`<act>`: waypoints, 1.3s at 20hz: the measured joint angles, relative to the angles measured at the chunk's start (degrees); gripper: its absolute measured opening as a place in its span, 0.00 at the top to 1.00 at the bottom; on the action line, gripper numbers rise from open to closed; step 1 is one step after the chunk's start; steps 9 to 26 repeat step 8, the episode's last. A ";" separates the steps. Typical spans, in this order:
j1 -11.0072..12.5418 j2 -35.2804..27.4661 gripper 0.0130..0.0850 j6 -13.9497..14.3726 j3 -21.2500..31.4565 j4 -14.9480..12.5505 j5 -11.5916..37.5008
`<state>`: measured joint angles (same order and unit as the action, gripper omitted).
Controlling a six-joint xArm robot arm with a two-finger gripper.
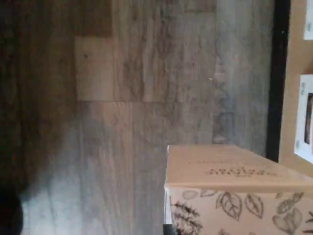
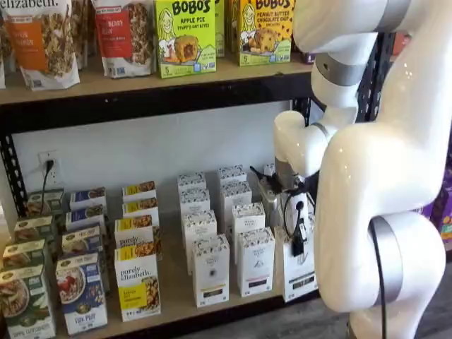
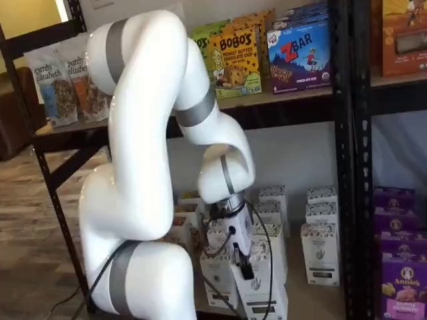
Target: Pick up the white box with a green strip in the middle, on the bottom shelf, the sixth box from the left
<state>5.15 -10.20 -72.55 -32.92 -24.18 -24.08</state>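
The white box [image 2: 302,277] with a dark strip low on its front hangs tilted at the front edge of the bottom shelf [image 2: 176,300], with another column of white boxes to its right. My gripper [image 2: 297,236] comes down over it from above, its black fingers shut on the box's top part. The same box [image 3: 261,299] hangs under the gripper [image 3: 245,264], with a cable beside it. The wrist view has the box's pale side and leaf-patterned end [image 1: 234,196] close up, over wooden floor.
More white cartons [image 2: 210,272] stand in rows to the left of the held one, and granola boxes [image 2: 138,286] further left. Purple boxes [image 3: 400,280] sit beyond a black upright [image 3: 347,167]. The upper shelf [image 2: 141,88] with snack boxes overhangs.
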 joint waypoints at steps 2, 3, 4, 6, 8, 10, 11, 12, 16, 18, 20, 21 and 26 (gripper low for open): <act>-1.20 2.52 0.56 -0.92 1.31 2.11 -1.88; -1.85 3.85 0.56 -1.14 2.02 2.97 -2.74; -2.46 5.12 0.56 -1.23 2.68 3.64 -3.46; -3.89 7.84 0.56 -1.87 3.94 5.72 -5.55; -5.35 10.86 0.56 -1.18 5.51 6.37 -7.10; -5.35 10.86 0.56 -1.18 5.51 6.37 -7.10; -5.35 10.86 0.56 -1.18 5.51 6.37 -7.10; -5.35 10.86 0.56 -1.18 5.51 6.37 -7.10; -5.35 10.86 0.56 -1.18 5.51 6.37 -7.10; -5.35 10.86 0.56 -1.18 5.51 6.37 -7.10; -5.35 10.86 0.56 -1.18 5.51 6.37 -7.10; -5.35 10.86 0.56 -1.18 5.51 6.37 -7.10; -5.35 10.86 0.56 -1.18 5.51 6.37 -7.10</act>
